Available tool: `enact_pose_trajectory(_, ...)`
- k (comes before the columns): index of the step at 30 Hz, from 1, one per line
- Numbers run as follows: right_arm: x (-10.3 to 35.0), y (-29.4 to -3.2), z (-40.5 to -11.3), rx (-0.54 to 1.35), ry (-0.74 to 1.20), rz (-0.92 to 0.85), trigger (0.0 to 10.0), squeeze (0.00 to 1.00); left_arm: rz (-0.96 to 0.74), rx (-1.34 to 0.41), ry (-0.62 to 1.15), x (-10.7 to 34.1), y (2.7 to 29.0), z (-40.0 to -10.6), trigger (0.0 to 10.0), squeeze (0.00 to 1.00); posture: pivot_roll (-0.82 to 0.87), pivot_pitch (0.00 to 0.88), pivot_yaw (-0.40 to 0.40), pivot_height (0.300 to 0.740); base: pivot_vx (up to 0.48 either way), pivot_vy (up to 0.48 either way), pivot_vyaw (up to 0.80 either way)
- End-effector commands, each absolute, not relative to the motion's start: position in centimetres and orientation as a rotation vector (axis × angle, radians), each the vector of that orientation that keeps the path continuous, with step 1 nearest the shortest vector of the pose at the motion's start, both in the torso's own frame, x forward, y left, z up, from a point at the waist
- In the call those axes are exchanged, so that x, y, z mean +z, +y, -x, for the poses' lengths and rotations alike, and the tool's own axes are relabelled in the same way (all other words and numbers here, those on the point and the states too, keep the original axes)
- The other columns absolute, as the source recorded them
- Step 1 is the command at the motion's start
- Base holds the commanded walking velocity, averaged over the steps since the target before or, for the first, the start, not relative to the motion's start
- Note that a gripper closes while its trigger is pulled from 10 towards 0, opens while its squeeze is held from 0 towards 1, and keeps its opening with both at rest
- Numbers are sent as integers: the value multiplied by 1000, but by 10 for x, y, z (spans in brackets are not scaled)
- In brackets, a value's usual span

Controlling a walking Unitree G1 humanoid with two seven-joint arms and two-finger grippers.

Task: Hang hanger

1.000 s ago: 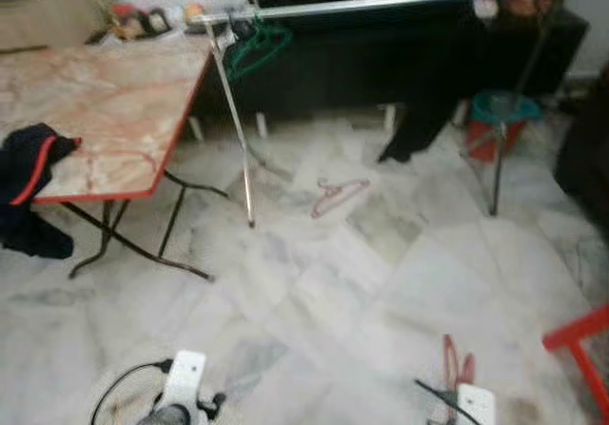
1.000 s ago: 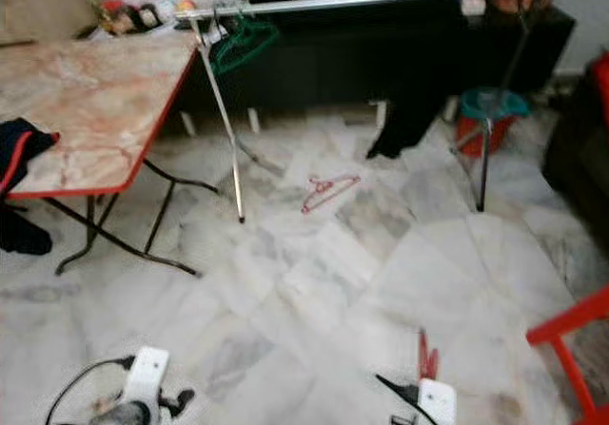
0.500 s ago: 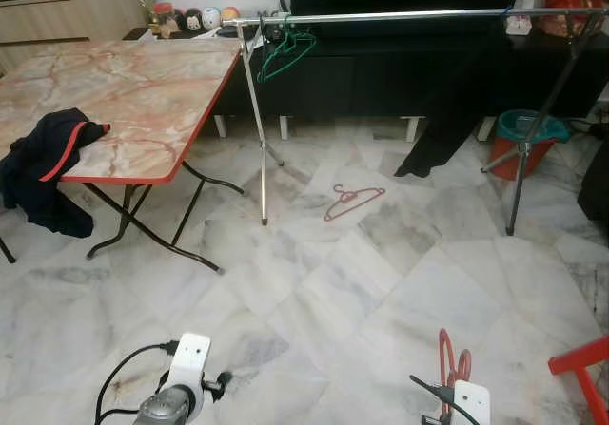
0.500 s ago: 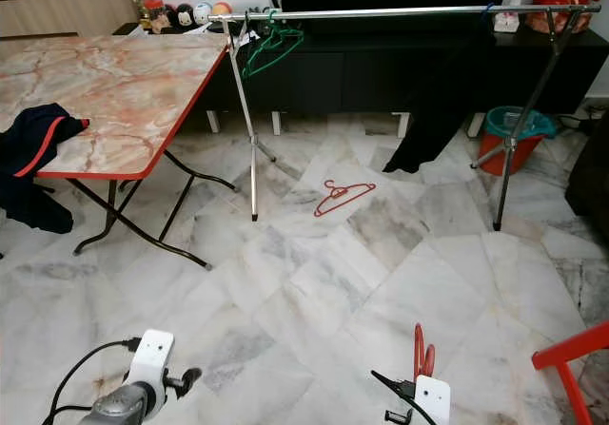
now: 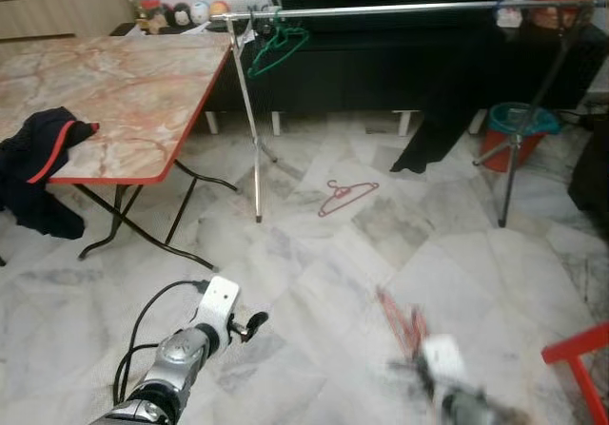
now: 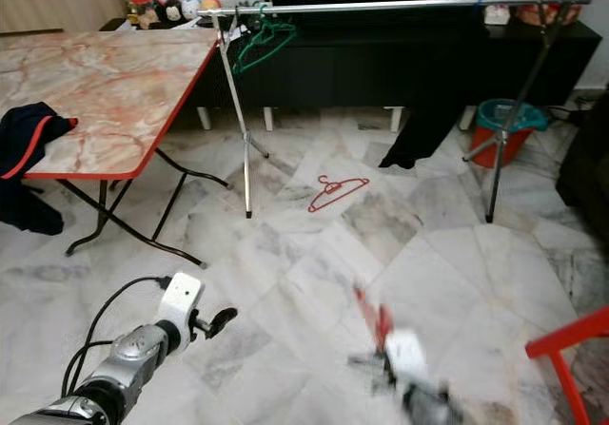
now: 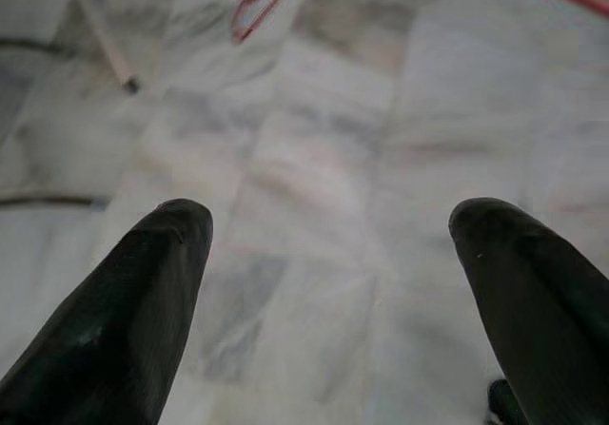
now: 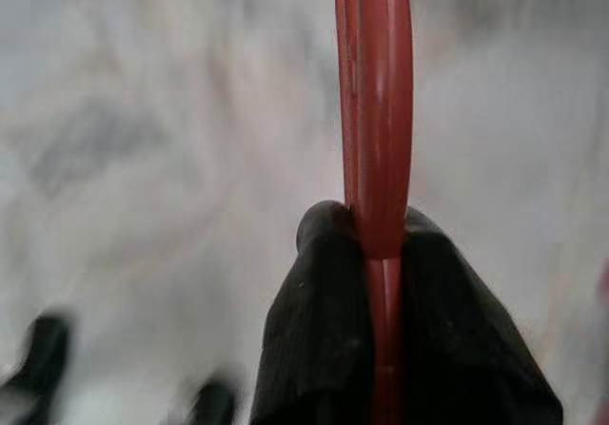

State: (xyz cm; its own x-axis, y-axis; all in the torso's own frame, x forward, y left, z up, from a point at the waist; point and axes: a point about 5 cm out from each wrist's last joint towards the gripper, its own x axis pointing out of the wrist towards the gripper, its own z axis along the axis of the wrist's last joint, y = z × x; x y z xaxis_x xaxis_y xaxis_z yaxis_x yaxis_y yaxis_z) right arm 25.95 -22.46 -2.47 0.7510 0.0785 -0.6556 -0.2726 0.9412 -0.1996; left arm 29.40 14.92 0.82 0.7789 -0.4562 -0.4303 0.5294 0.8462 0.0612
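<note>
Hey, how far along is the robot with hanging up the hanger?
Done: the right gripper is shut on a red hanger. In hand: carrying it over the floor, well short of the rail. Left: reaching the rail and hooking it on beside the green hanger.

A marble-patterned folding table with red edging [image 5: 114, 102] fills the upper left, a dark garment with red trim [image 5: 38, 164] draped over its near corner. A teal and red bucket [image 5: 514, 130] stands at upper right. White marble floor tiles [image 5: 314, 282] cover the middle.
</note>
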Motion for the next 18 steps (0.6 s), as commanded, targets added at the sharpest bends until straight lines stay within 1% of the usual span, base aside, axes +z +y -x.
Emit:
enact_pose_trajectory(1,-33,-215,-251,306,738,296,10000,0,-244,-638,379,17,147,-298,10000,0,-175,0,49,740,0,0,0)
enact_pose_trajectory(5,-28,-213,-254,440,743,355,10000,0,-296,-753,353,23,143,-298,10000,0,-174,0,49,740,0,0,0)
enact_pose_trajectory(7,-23,-215,-257,532,753,399,10000,0,-326,-840,330,30,141,-299,10000,0,-176,0,52,740,0,0,0)
enact_pose_trajectory(8,-17,-216,-260,629,748,406,10000,0,-364,-921,303,37,139,-299,10000,0,-177,0,52,740,0,0,0)
enact_pose_trajectory(12,-10,-216,-261,756,741,403,10000,0,-400,-1008,271,47,138,-300,10000,0,-182,0,52,740,0,0,0)
enact_pose_trajectory(18,10,-219,-261,1007,695,392,10000,0,-390,-1215,242,78,128,-301,10000,0,-182,0,44,740,0,0,0)
